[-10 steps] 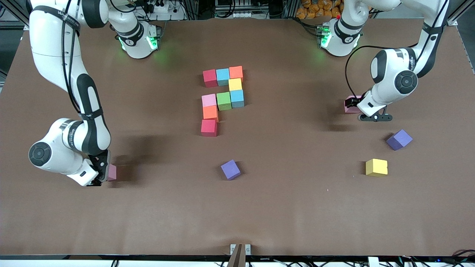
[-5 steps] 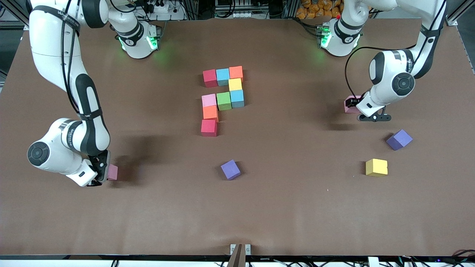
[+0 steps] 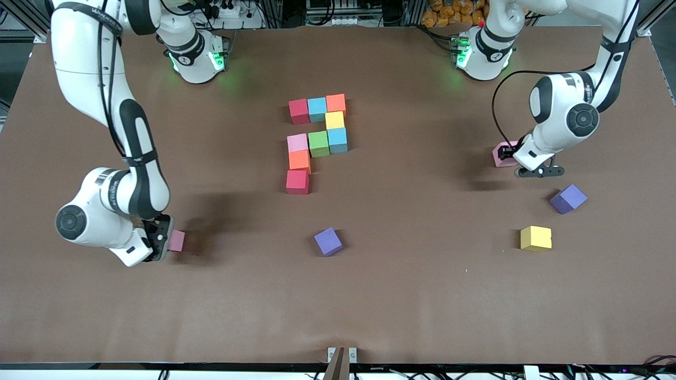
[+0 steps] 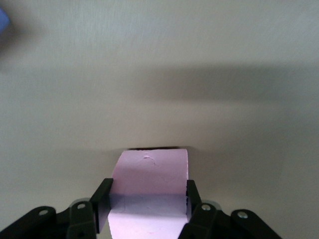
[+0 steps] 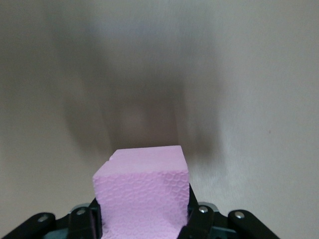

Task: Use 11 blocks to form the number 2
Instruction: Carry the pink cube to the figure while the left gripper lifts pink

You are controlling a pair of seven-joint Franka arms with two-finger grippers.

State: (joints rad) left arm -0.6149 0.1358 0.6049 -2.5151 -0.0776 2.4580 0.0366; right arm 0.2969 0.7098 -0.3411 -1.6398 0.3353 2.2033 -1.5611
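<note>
Brown matte table [image 3: 401, 295], left pincer [image 3: 508, 153] and right pincer [image 3: 165, 240] each gripping a pink block [image 3: 501, 154].

A brown matte tabletop [image 3: 401, 295] fills nearly the whole front view, its surface faintly creased near the edge closest to the camera. Along that edge, at the middle, sits a small metal bracket [image 3: 341, 354]. Above the edge where the bases stand, dark cables, a power strip [image 3: 228, 9] and orange objects [image 3: 449, 11] crowd the background.

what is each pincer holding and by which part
Each holds a pink cube by two opposite side faces: the left pincer one cube, the right pincer another.
</note>
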